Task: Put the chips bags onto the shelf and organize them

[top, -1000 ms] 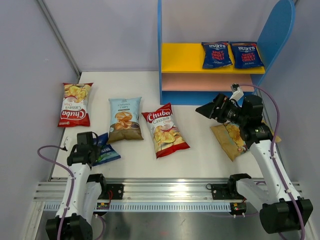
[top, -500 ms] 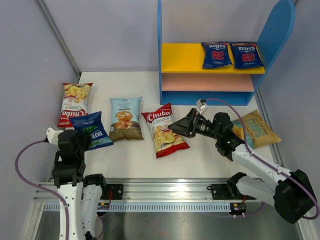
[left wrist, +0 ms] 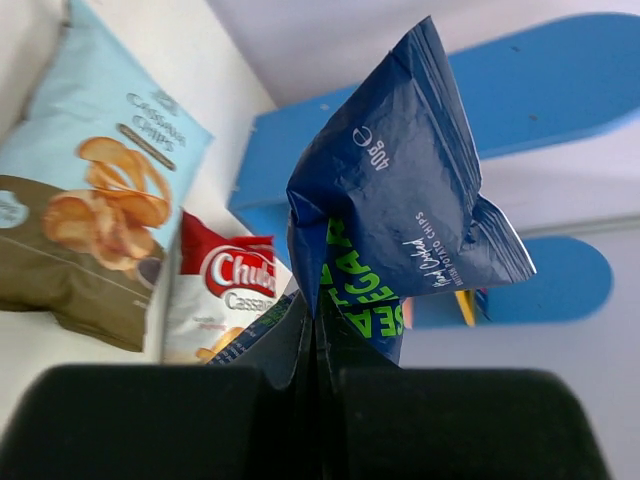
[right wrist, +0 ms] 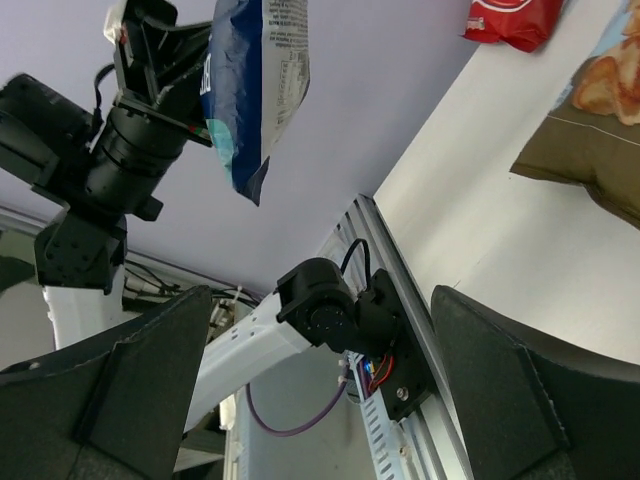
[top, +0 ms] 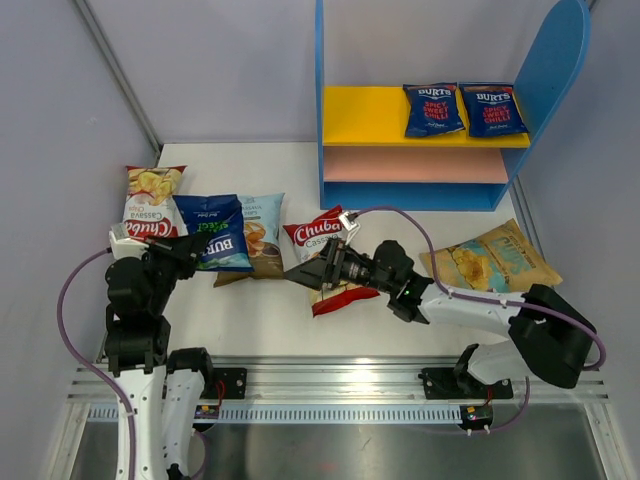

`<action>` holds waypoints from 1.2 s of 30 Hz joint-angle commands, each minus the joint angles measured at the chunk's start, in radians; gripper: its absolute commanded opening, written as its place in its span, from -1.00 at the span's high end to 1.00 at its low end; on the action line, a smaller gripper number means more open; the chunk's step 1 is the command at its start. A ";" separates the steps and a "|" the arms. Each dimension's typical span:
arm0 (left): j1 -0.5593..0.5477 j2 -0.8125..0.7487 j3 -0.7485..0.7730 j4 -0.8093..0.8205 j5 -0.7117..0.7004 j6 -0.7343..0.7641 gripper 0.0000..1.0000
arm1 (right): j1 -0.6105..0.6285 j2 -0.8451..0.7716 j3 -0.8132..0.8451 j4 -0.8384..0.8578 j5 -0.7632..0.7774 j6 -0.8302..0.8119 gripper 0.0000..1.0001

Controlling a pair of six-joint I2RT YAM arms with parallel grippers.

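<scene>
Two white arms with black joints and purple cables.
The left arm (top: 140, 410) and right arm (top: 470, 305) have white tube links and round black motors. The left gripper (top: 190, 250) and right gripper (top: 303, 275) are black, with tapered dark-grey fingers (right wrist: 120, 400). One purple cable (top: 68, 300) loops at the left arm's nine o'clock, and another (top: 425, 240) arcs at the right arm's twelve.

Top camera looks down; close wrist cameras share the held blue bag (left wrist: 400, 220).

The white table (top: 420, 310) carries the shelf (top: 420, 190) at the back. In front lie the left Chuba bag (top: 148, 200), cassava bag (top: 265, 238), middle Chuba bag (top: 318, 232), half hidden but seemingly flat, and tan bag (top: 490, 262).
</scene>
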 commanded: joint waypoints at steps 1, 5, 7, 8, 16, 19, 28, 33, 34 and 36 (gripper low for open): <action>-0.021 -0.013 0.017 0.118 0.105 -0.021 1.00 | 0.054 0.066 0.116 0.084 0.038 -0.122 -0.98; -0.047 -0.001 0.003 0.156 0.146 -0.035 1.00 | 0.091 0.143 0.243 0.047 0.018 -0.180 -0.98; -0.066 0.009 0.002 0.162 0.151 -0.036 1.00 | 0.097 0.178 0.281 0.016 0.011 -0.200 -0.97; -0.078 0.016 0.002 0.166 0.149 -0.036 1.00 | 0.099 0.189 0.321 0.000 0.011 -0.210 -0.98; -0.287 0.073 -0.015 0.215 0.044 -0.043 1.00 | 0.101 0.286 0.472 -0.102 0.000 -0.251 -0.87; -0.370 0.082 -0.012 0.210 -0.021 -0.035 1.00 | 0.101 0.271 0.459 -0.106 0.000 -0.266 -0.58; -0.383 0.105 -0.018 0.316 0.084 0.063 -0.29 | 0.102 0.124 0.315 -0.114 -0.021 -0.337 0.43; -0.383 0.174 0.026 0.362 0.229 0.284 -0.90 | 0.094 0.030 0.278 -0.194 -0.096 -0.409 0.66; -0.383 0.180 0.025 0.379 0.300 0.313 -0.94 | 0.091 -0.002 0.271 -0.207 -0.123 -0.421 0.67; -0.383 0.190 0.019 0.411 0.362 0.390 -0.98 | 0.073 -0.036 0.265 -0.247 -0.210 -0.434 0.66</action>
